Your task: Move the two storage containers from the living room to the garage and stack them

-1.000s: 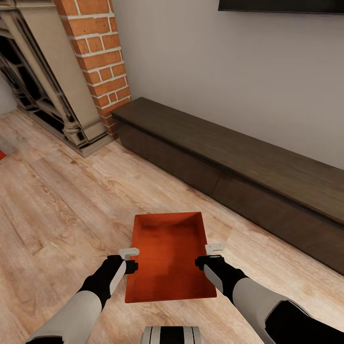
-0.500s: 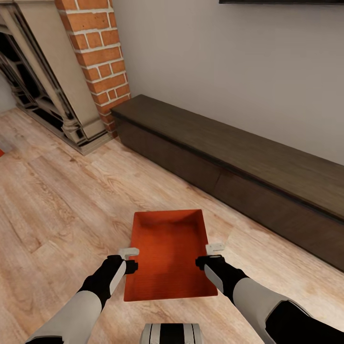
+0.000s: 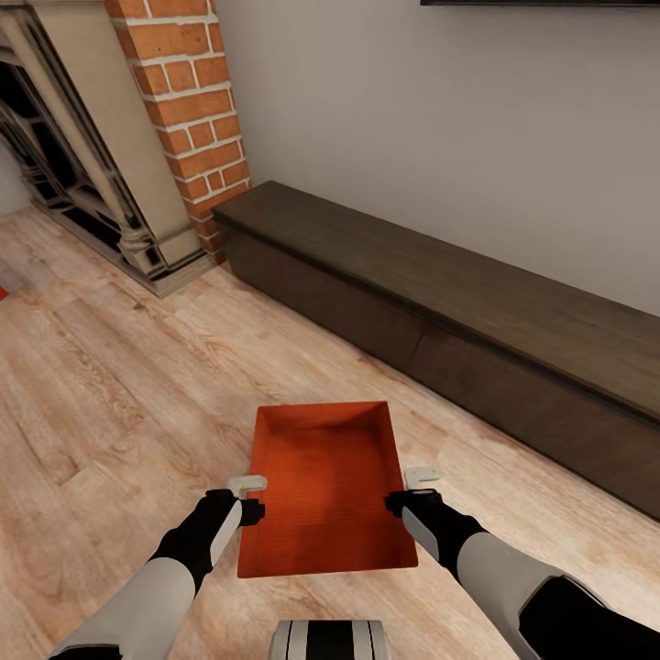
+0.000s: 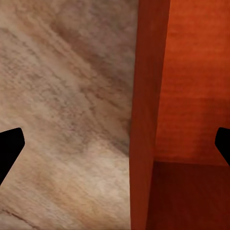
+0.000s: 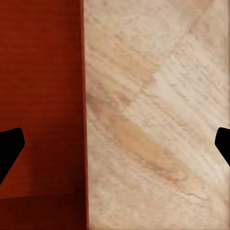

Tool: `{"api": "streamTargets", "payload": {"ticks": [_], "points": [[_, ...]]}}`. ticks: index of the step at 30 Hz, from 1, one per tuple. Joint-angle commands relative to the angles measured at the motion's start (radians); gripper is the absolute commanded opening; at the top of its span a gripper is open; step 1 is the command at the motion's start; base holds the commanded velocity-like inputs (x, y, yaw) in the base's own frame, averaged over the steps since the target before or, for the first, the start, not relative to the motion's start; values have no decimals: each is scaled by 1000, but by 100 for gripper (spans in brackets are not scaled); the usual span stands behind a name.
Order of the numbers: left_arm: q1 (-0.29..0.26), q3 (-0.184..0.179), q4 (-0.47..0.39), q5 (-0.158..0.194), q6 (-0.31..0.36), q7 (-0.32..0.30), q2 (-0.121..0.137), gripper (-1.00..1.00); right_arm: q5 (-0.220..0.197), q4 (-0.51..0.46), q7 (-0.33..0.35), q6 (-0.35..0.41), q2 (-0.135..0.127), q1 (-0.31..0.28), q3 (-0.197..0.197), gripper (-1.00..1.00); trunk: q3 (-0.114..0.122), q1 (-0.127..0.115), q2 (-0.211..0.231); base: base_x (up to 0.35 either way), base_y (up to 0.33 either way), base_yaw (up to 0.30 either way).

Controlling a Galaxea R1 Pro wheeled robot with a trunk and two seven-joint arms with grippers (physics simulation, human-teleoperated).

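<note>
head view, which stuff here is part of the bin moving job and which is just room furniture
Part of the job:
- orange bin on the wood floor
- left pincer and right pincer, one at each long wall, both open

Just there:
- low dark cabinet
- brick chimney
- fireplace

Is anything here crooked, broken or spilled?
Nothing stands out. The red-orange bin sits empty and undamaged on the wood plank floor, with the left pincer and the right pincer open astride its side walls. The long dark cabinet looks intact.
</note>
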Motion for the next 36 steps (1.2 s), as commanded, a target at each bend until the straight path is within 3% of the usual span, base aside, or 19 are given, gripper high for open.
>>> {"api": "streamTargets", "payload": {"ticks": [1, 13, 36], "points": [[0, 4, -2, 5, 4, 4, -1, 100, -7, -2, -7, 6, -1, -1, 8, 100, -1, 0, 0, 0, 0, 0], [0, 4, -2, 5, 4, 4, 0, 100, -8, -2, -7, 6, 27, 0, 7, 100, -1, 0, 0, 0, 0, 0], [0, 3, -2, 6, 4, 1, -6, 100, -7, -2, -7, 6, 22, 0, 8, 100, -1, 0, 0, 0, 0, 0]]}}
